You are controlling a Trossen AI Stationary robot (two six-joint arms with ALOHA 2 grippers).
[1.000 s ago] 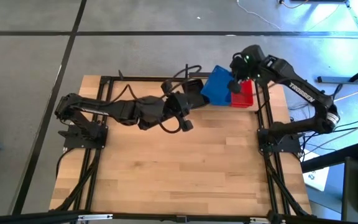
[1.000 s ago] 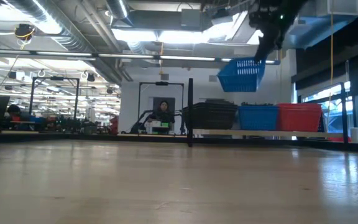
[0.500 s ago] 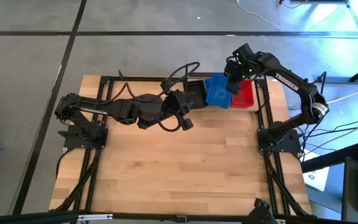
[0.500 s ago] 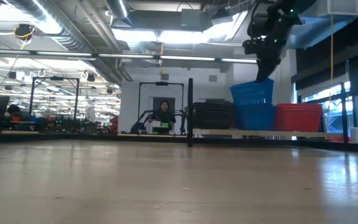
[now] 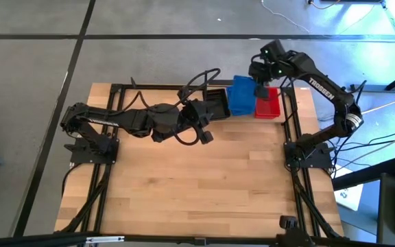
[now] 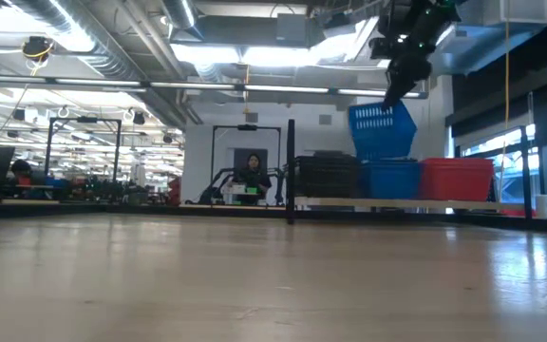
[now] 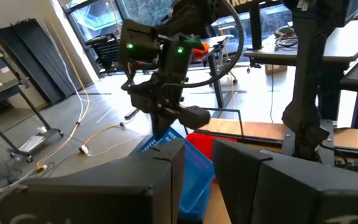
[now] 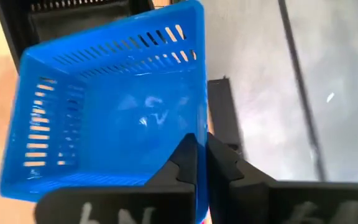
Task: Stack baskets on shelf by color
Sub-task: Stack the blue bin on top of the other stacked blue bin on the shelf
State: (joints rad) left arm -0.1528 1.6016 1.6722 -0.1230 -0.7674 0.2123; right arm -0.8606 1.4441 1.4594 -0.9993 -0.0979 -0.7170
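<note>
Blue basket (image 6: 383,129) hangs tilted above the shelf's (image 6: 397,202) blue stack, clenched by its rim in the right end effector (image 5: 260,90), while the left end effector (image 5: 204,129) waits parted near the black baskets (image 5: 216,104).

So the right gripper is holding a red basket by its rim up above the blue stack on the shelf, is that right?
Not quite: the basket it holds is blue, not red. The right wrist view shows the right gripper shut on the rim of a blue basket, and the low view shows that basket tilted above the blue stack on the shelf.
</note>
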